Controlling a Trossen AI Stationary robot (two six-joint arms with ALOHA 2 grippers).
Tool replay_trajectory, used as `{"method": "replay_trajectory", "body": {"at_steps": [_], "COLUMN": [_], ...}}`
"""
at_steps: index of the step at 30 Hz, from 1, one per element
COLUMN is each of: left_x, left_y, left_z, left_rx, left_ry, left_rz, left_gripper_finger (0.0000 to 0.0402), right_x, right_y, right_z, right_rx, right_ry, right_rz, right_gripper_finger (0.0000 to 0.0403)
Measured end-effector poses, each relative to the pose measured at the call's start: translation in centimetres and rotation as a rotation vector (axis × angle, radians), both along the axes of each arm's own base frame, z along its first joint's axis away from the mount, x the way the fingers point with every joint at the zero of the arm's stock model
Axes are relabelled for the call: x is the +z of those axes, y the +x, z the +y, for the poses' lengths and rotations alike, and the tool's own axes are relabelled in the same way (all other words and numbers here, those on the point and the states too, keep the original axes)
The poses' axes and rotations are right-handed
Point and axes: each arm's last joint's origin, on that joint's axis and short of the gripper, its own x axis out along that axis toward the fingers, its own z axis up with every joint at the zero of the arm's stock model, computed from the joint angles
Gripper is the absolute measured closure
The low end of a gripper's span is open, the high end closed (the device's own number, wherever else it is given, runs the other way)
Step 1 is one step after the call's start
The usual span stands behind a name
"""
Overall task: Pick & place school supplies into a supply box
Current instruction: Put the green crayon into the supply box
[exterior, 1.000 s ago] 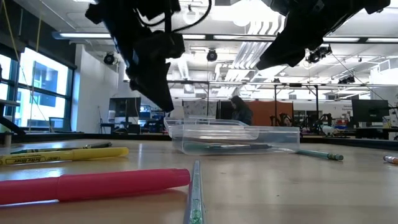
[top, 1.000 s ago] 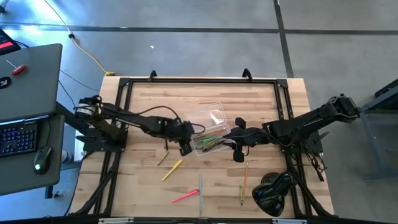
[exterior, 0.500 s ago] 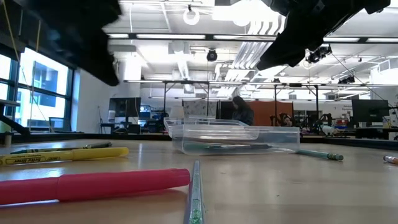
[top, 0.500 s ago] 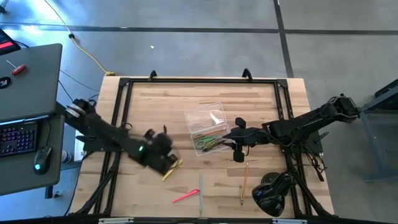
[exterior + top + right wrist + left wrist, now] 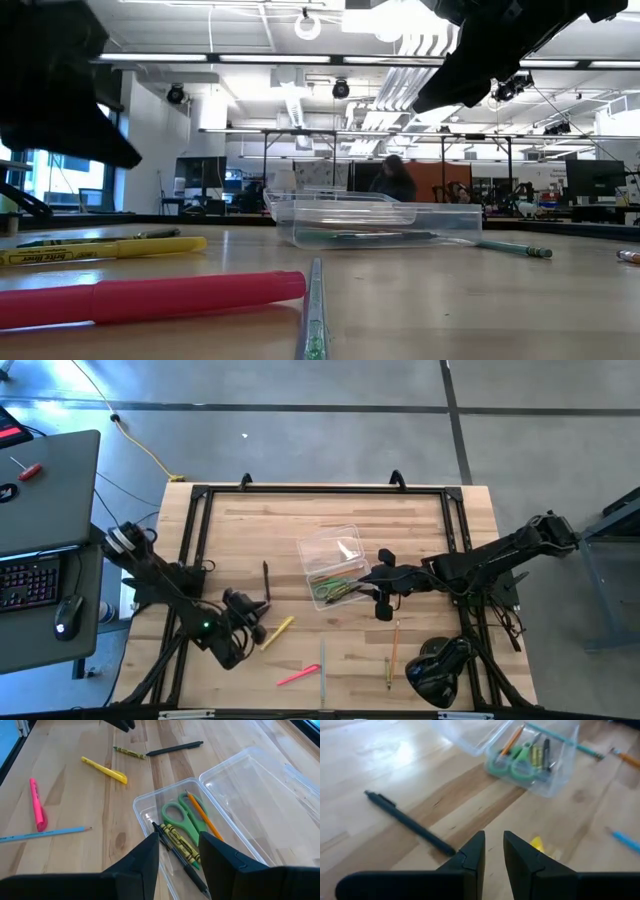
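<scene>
Judging by contents, the supply box [image 5: 333,570] at frame centre holds green scissors [image 5: 181,818], crayons and a pencil. Outstanding on the desk [image 5: 420,520]: yellow marker [image 5: 277,632], pink highlighter [image 5: 297,677], black pen [image 5: 266,580]. Left claw [image 5: 494,851] hangs slightly parted, empty; right claw [image 5: 179,851] released.

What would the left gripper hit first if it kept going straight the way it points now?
Probably the yellow marker, just ahead of the left gripper and slightly off its line. The black pen lies to one side. Depth is hard to judge.
</scene>
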Motion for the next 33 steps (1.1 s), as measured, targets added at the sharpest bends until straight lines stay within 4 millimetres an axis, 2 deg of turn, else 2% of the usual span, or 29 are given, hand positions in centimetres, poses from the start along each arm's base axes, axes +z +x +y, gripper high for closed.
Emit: {"method": "replay_trajectory", "body": {"at_steps": [5,14,24,33], "left_x": [-2.4,-6.4,-8.1,-8.0], "left_y": [-0.4,0.2,0.2,0.8], "left_z": [0.3,-0.2,-0.1,-0.6], "left_rx": [0.013,-0.005,0.036,0.023], "left_ry": [-0.069,0.012,0.065,0.043], "left_rz": [-0.018,0.008,-0.021,-0.060], "left_gripper_finger": [0.0302,0.0302,0.0302,0.0302], "right_x": [0.0,0.0,0.0,0.1], "right_y": [0.0,0.0,0.0,0.0], "right_z": [0.0,0.0,-0.1,-0.1], "right_rx": [0.000,-0.015,-0.037,-0.052], "right_ry": [0.000,0.022,0.006,-0.004], "right_rz": [0.000,-0.006,-0.010,-0.013], "right_gripper_finger": [0.0284,0.0284,0.0284,0.0284]}}
